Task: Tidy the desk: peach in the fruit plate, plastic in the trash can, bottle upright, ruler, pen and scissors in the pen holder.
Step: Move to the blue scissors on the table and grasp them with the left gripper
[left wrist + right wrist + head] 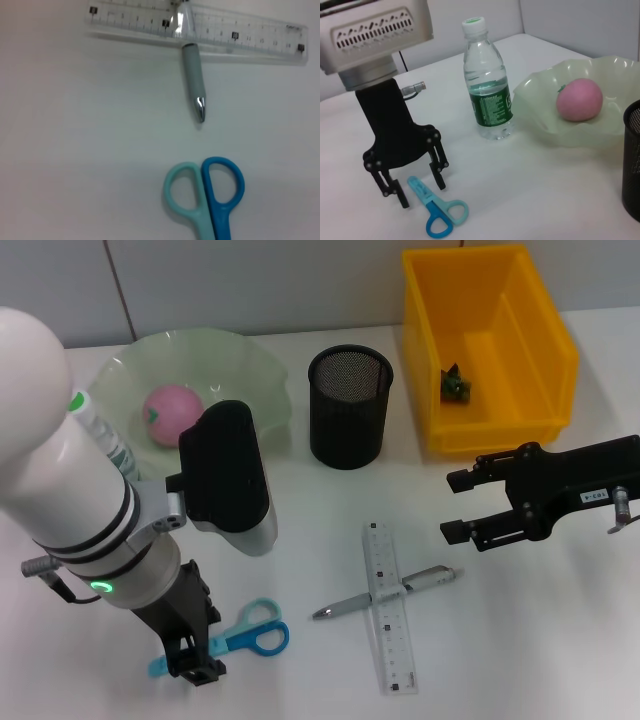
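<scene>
Right wrist view shows the left gripper point(417, 187) low over the desk point(530, 190), its jaws spread wide and holding nothing, with the blade end of the scissors point(436, 210) lying between the two fingers. This is the relation that matters for the coming move. The long axis of the scissors runs from the blades under the jaws out to the two handle rings, which point away toward the middle of the desk, and the open jaws stand across this axis, so closing should catch the blades near the pivot.

In the head view the left gripper point(192, 652) is clearly the nearer arm. The right gripper point(462, 506) hangs well apart, in front of the yellow trash can point(540, 310), with its jaws also open and empty. The pen holder point(349, 407) stands behind the crossed ruler point(388, 615) and pen point(385, 592), and I judge the scissors must travel there afterwards. The peach point(173, 411) is already in the fruit plate point(245, 365), and the bottle point(487, 85) stands upright.
</scene>
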`<state>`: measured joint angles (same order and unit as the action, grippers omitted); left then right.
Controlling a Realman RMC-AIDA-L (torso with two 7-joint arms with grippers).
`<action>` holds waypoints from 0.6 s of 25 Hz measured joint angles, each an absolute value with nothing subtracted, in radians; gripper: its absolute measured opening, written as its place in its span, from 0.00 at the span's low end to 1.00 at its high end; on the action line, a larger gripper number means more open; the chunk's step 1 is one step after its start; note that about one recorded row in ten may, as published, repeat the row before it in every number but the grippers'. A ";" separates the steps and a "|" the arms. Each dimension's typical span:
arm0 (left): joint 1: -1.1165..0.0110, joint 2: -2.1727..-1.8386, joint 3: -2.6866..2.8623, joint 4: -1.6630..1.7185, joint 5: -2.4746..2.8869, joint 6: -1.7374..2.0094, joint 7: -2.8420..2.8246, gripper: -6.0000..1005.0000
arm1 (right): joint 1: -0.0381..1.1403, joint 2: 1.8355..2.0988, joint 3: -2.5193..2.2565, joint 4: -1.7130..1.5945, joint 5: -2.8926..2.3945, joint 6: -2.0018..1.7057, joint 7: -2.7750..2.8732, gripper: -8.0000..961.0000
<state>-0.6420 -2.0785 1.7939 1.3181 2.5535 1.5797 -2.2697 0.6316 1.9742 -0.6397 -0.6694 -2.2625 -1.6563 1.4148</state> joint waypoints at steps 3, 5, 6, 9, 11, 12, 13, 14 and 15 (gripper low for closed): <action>-0.644 -2.079 1.806 1.301 2.560 1.566 -2.269 0.62 | 0.632 1.974 -0.640 -0.669 -2.262 -1.652 1.414 0.79; -0.645 -2.078 1.808 1.297 2.560 1.564 -2.269 0.59 | 0.632 1.974 -0.640 -0.667 -2.262 -1.650 1.414 0.79; -0.645 -2.079 1.809 1.295 2.560 1.562 -2.268 0.57 | 0.632 1.974 -0.640 -0.667 -2.262 -1.650 1.414 0.79; -0.647 -2.078 1.810 1.294 2.561 1.559 -2.267 0.55 | 0.631 1.975 -0.640 -0.666 -2.262 -1.648 1.414 0.79; -0.651 -2.078 1.810 1.294 2.561 1.558 -2.267 0.55 | 0.631 1.976 -0.640 -0.665 -2.262 -1.648 1.414 0.79; -0.653 -2.079 1.810 1.293 2.560 1.558 -2.267 0.55 | 0.631 1.976 -0.640 -0.665 -2.263 -1.648 1.414 0.79; -0.654 -2.079 1.810 1.293 2.560 1.558 -2.268 0.55 | 0.631 1.976 -0.640 -0.665 -2.262 -1.648 1.413 0.79; -0.655 -2.078 1.810 1.292 2.559 1.558 -2.269 0.55 | 0.631 1.976 -0.640 -0.665 -2.262 -1.648 1.413 0.79; -0.657 -2.079 1.810 1.291 2.559 1.558 -2.269 0.55 | 0.630 1.977 -0.640 -0.665 -2.263 -1.648 1.413 0.79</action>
